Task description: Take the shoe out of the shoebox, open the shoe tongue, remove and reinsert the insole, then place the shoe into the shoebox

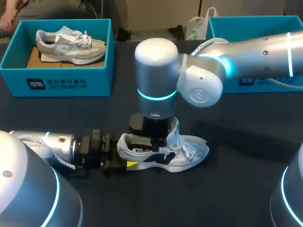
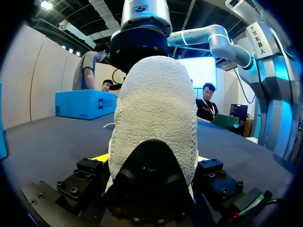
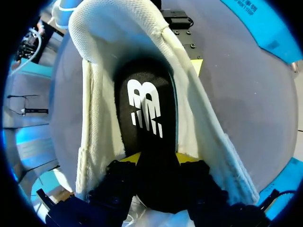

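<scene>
A white and grey shoe (image 1: 184, 153) lies on its sole in the middle of the dark table, toe to the right. My left gripper (image 1: 129, 154) comes in low from the left and is shut on the shoe's heel (image 2: 156, 113), one yellow tip on each side. My right gripper (image 1: 158, 140) points straight down into the shoe's mouth. In the right wrist view my right gripper (image 3: 159, 161) is shut on the black insole (image 3: 149, 109), which rises out between the spread white sides of the shoe (image 3: 92, 118). The tongue (image 1: 174, 130) stands folded up.
A teal shoebox (image 1: 66, 80) at the back left holds a second shoe (image 1: 71, 45). Another teal box (image 1: 251, 23) stands at the back right, partly behind my right arm (image 1: 246, 54). The dark tabletop (image 1: 236, 179) lies bare in front of and right of the shoe.
</scene>
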